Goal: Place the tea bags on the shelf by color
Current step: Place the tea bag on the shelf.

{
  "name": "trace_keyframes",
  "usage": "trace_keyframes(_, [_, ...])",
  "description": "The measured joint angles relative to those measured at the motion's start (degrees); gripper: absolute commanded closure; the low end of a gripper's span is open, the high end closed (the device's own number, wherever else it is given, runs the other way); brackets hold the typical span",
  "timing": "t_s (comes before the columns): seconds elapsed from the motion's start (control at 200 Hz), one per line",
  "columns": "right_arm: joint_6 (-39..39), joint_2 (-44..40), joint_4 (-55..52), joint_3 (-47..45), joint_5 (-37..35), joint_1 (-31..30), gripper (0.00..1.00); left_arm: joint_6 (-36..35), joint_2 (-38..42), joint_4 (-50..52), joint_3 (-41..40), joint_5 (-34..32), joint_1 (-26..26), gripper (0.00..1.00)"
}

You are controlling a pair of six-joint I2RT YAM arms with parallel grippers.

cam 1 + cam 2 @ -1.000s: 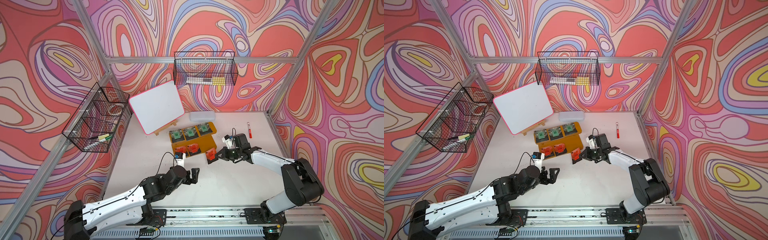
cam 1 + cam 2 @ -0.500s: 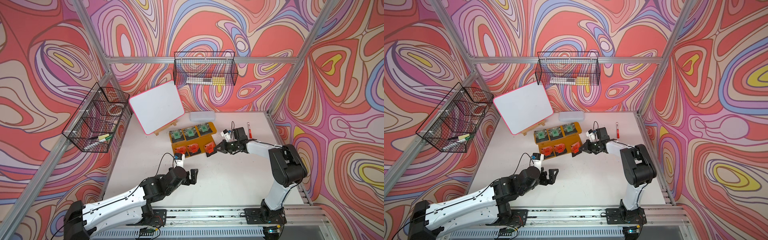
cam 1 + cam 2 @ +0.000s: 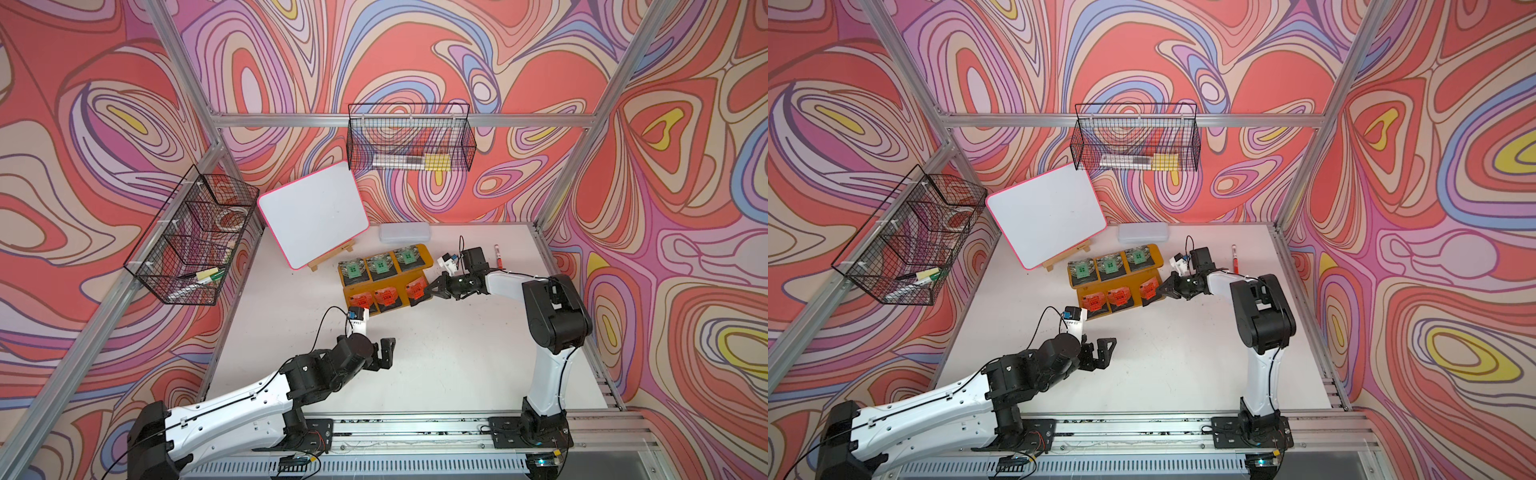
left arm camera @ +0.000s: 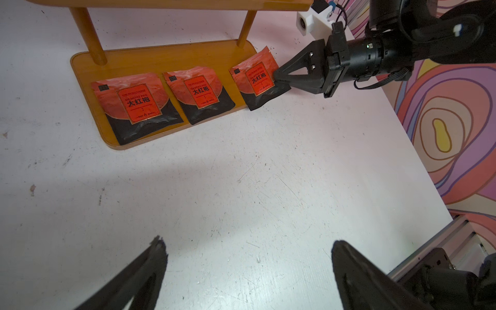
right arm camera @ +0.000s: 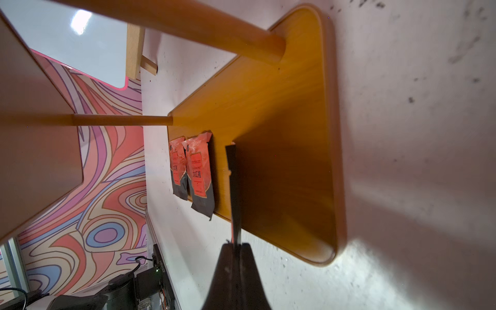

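The tea bags are all at the shelf (image 3: 1155,257). In both top views three green tea bags (image 3: 379,264) lie in a row on the upper board (image 3: 426,255), and two orange tea bags (image 3: 386,296) lie flat on the lower board (image 4: 161,57). The third orange tea bag (image 4: 256,80) is at the right end of the lower board, and the right jaws are clenched on its edge. The left wrist view does not show the green ones. It does show clearly that the third bag is turned a little and that one black corner reaches past the board's front edge over the tabletop (image 4: 241,174). In the right wrist view this bag is only a thin dark edge between the jaws, and I cannot tell whether it rests on the board. The left jaws are released wide and hover over the tabletop, well apart from the shelf.
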State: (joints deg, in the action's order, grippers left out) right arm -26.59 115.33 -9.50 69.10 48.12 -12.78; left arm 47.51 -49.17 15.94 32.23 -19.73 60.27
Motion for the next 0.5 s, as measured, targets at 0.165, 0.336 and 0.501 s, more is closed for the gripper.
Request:
trace_keyframes(0.165, [0.35, 2.54, -1.57, 2.54, 1.07, 0.00, 1.00, 0.00, 0.00, 0.00, -0.09, 0.00, 0.00, 0.01])
trace_keyframes(0.336, [0.52, 4.35, -2.84, 4.52, 1.77, 0.00, 1.00, 0.00, 0.13, 0.00, -0.13, -0.02, 0.00, 0.01])
trace_keyframes(0.501, [0.90, 5.99, -4.15, 6.08, 2.16, 0.00, 1.00, 0.02, 0.22, 0.00, -0.52, -0.02, 0.00, 0.01])
